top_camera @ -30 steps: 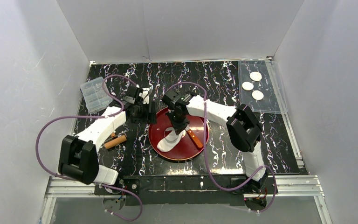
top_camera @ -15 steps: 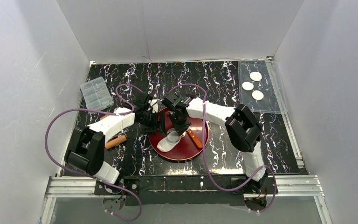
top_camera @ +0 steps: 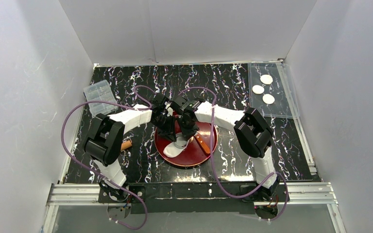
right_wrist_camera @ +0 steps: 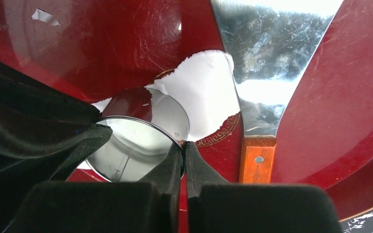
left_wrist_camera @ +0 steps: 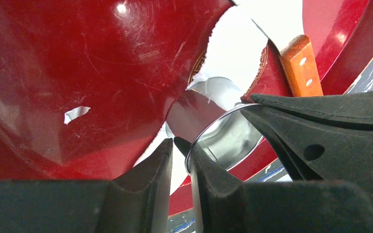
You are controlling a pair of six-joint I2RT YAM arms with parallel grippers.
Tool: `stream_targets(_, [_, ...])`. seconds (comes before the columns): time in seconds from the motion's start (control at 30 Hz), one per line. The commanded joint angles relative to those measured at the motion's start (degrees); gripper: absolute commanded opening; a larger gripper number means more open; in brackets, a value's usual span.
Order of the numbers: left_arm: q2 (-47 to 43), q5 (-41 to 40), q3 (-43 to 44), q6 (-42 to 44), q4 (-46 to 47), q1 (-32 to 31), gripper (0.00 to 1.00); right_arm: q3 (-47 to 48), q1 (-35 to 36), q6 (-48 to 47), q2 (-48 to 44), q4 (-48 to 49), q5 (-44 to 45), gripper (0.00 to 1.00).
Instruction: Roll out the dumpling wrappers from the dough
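My right pincer (right_wrist_camera: 183, 144) is clamped on the ring's (right_wrist_camera: 170, 121) rim, over dough (right_wrist_camera: 206, 97) at mid-plate (right_wrist_camera: 102, 43). My left pincer (left_wrist_camera: 175, 144) stands nearly closed at that rim, and I cannot tell whether it grips. Wrappers (top_camera: 258, 89) lie upper right.

A knife (top_camera: 202, 142), ring (right_wrist_camera: 172, 121) and dough (right_wrist_camera: 206, 97) crowd the plate's (top_camera: 194, 158) middle.

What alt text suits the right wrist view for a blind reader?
The right hand is pinched shut on the rim of a metal ring set on torn white dough in a red plate. The left hand meets the ring's opposite side; a wooden-handled knife lies to the right.
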Motion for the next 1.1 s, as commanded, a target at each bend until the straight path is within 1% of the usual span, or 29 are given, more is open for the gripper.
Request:
stream_targets(0.0, [0.05, -2.63, 0.42, 1.01, -2.76, -0.39, 0.17, -1.26, 0.29, -0.45, 0.00, 2.05, 0.56, 0.01])
stream_targets(0.07, [-0.68, -2.44, -1.40, 0.39, -1.66, -0.51, 0.14, -1.33, 0.31, -0.29, 0.24, 2.50, -0.27, 0.01])
stream_targets(0.17, [-1.32, -4.36, -3.75, -0.18, -1.46, -0.54, 0.00, -2.15, 0.36, 0.28, 0.47, 3.33, -2.09, 0.01])
stream_targets(0.23, [-1.59, -4.55, -5.19, -0.81, -0.97, -0.61, 0.00, -3.09, 0.36, 1.05, 0.52, 3.43, -2.14, 0.01])
stream_targets(0.27, [-1.50, -3.92, -6.26, -1.22, -0.28, -0.81, 0.00, -3.98, 0.36, 1.49, 0.26, 3.48, -3.82, 0.01])
stream_targets(0.33, [-1.05, -2.36, -7.09, -1.62, 0.35, -1.44, 0.00, -5.76, 0.31, 2.25, -0.59, 3.85, -4.28, 0.01])
stream_targets(0.47, [1.23, -2.57, -5.58, -1.87, 0.16, -3.15, 0.00, -8.58, 0.27, 3.76, -1.71, 5.12, -6.22, 0.01])
stream_targets(0.53, [3.85, -5.57, -3.43, -1.28, -2.53, -3.21, 0.00, -8.68, 0.27, 4.22, -1.72, 4.05, -6.73, 0.01])
stream_targets(0.57, [4.99, -7.59, -2.44, -0.76, -3.65, -3.13, 0.00, -8.59, 0.27, 4.28, -1.85, 3.49, -6.67, 0.01])
stream_targets(0.63, [6.82, -8.24, -1.21, -0.18, -5.18, -3.01, 0.00, -7.80, 0.14, 4.26, -2.18, 2.34, -6.68, 0.01])
stream_targets(0.7, [7.04, -6.29, -1.49, -0.26, -5.31, -3.03, 0.00, -5.05, -0.21, 3.99, -1.52, 1.44, -7.41, 0.01])
stream_targets(0.77, [5.47, -4.32, -3.75, -0.85, -3.74, -3.08, 0.00, -1.03, -0.49, 3.38, 0.20, -0.58, -6.80, 0.01])
stream_targets(0.83, [3.84, -2.91, -6.60, -0.63, -1.81, -3.08, 0.00, -0.58, -0.73, 4.39, 0.46, -1.57, -5.53, 0.01])
stream_targets(0.9, [3.64, -3.85, -6.27, 0.84, -1.53, -3.08, 0.00, -5.39, -0.83, 6.54, -2.46, -0.32, -6.10, 0.01])
stream_targets(1.0, [7.61, -8.21, 0.00, 1.70, -5.74, -3.08, 0.00, -14.16, -0.87, 10.60, -8.49, 2.25, -7.15, 0.01])
stream_targets(1.07, [10.24, -8.31, 3.72, 2.16, -7.77, -3.04, 0.00, -18.04, -0.72, 12.06, -10.72, 4.73, -9.28, 0.01])
